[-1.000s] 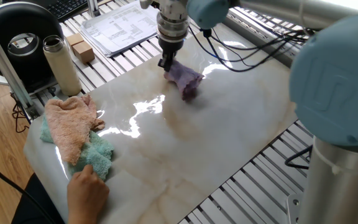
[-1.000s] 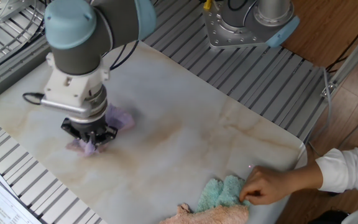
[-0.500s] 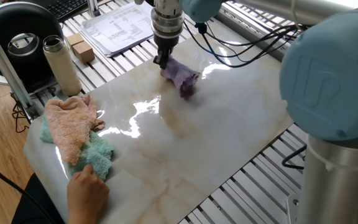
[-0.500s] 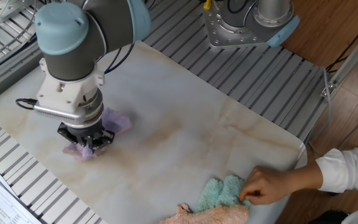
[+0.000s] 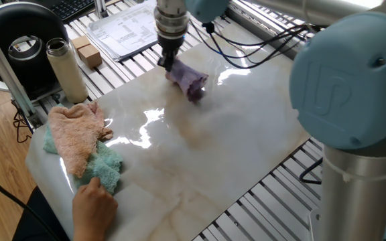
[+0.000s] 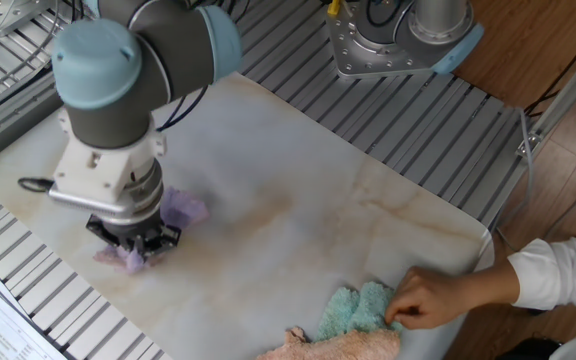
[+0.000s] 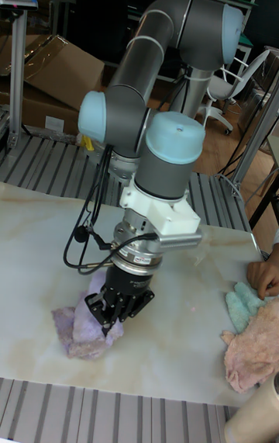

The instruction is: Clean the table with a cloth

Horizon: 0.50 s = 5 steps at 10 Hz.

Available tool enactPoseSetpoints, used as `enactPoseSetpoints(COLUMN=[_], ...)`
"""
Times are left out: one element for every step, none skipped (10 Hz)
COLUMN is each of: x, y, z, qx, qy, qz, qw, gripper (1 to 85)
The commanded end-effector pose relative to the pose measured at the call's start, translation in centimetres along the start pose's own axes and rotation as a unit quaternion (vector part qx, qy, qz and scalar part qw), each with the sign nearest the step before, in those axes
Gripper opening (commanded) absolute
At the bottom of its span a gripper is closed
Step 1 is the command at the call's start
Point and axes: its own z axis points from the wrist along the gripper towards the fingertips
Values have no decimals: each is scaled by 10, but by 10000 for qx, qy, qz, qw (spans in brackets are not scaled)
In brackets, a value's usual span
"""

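Observation:
The lavender cloth lies bunched on the cream marble table, near one of its edges. My gripper points straight down and is shut on one end of the cloth, holding it above the slab. The rest of the cloth trails behind the fingers. In the other fixed view the wrist hides much of the cloth.
A peach cloth and a teal cloth lie at the opposite end, with a person's hand on the teal one. A steel flask, small boxes and papers stand off the slab.
My gripper has dragged the lavender cloth across the marble toward the table edge near the papers. The hand and the other cloths have stayed put.

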Motion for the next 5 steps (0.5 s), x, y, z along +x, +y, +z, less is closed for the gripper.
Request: enactPoseSetpoints(x=[-12, -4, 7, 21, 34], y=[5, 4, 3, -2, -6], z=[-1, -5, -10, -15, -17], qx=[-60, -151, -250, -257, -250], qy=[-19, -23, -15, -19, -16], qz=[71, 54, 67, 7, -25], qw=[10000, 9999, 9997, 9997, 9997], gripper=[10, 10, 10, 10, 10])
